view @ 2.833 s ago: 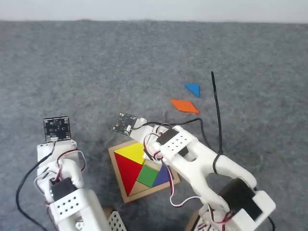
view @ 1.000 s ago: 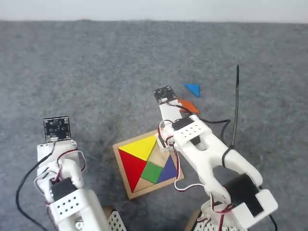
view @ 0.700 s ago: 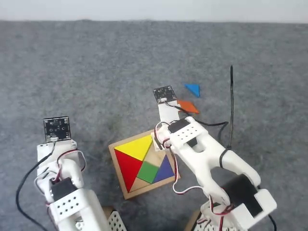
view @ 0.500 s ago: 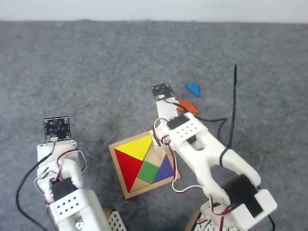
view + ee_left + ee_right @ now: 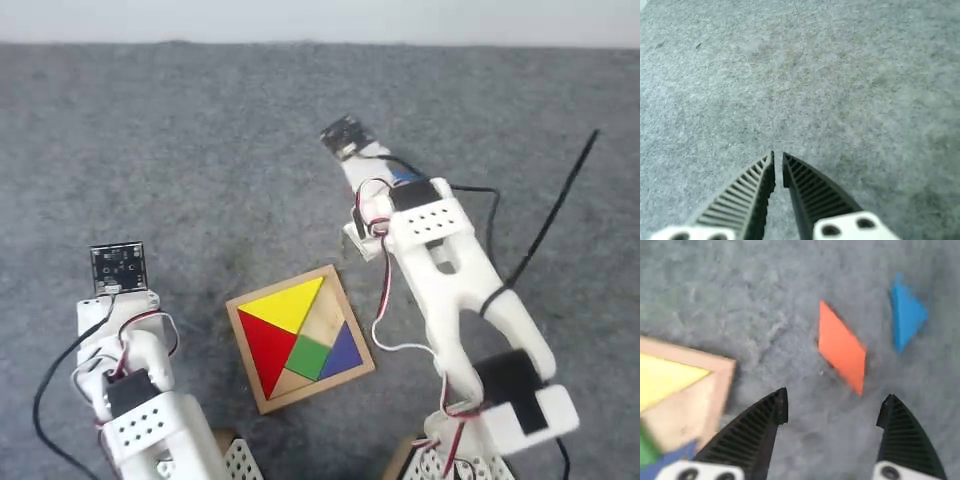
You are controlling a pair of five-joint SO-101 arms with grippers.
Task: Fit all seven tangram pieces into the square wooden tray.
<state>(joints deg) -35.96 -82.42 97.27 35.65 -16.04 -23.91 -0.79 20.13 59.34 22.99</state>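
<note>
The square wooden tray [image 5: 246, 306] lies at the table's near middle. It holds a yellow triangle [image 5: 285, 304], a red triangle [image 5: 263, 350], a green square [image 5: 308, 357] and a violet-blue triangle [image 5: 344, 350], with bare wood between them. My right arm [image 5: 430, 225] stretches past the tray's far corner. Its gripper [image 5: 836, 397] is open just above the carpet, with the orange parallelogram [image 5: 842, 347] a little ahead of the gap and the blue triangle [image 5: 906, 312] beyond it. The tray's corner [image 5: 720, 385] lies off to one side. My left gripper [image 5: 778, 156] is shut over bare carpet.
Grey carpet [image 5: 200, 150] covers the whole table. My left arm [image 5: 120, 350] sits folded at the near left, apart from the tray. A black cable [image 5: 545, 235] arcs from the right arm toward the right.
The right arm has swung from the tray's far corner out to the orange and blue pieces. The tray slid slightly left about a second ago. The left arm is still.
</note>
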